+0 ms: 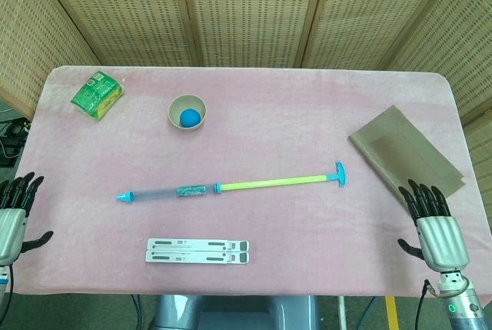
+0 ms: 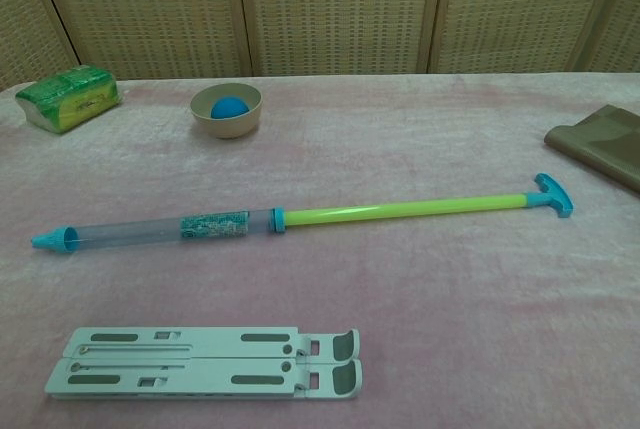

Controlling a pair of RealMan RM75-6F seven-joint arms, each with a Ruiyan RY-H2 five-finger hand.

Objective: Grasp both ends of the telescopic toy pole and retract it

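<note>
The telescopic toy pole (image 1: 231, 186) lies fully extended across the middle of the pink table. Its clear barrel with a cyan tip (image 1: 123, 197) points left, and its yellow-green rod ends in a cyan T-handle (image 1: 339, 175) on the right. The chest view shows the pole (image 2: 300, 218) too, with no hand near it. My left hand (image 1: 14, 218) hovers open at the table's left front edge, far from the tip. My right hand (image 1: 434, 226) is open at the right front edge, well below and right of the handle. Both hands hold nothing.
A grey folded stand (image 1: 198, 251) lies in front of the pole. A beige bowl with a blue ball (image 1: 187, 111) sits behind it. A green packet (image 1: 97, 94) is at the back left. A brown cloth (image 1: 406, 155) lies at the right, just beyond my right hand.
</note>
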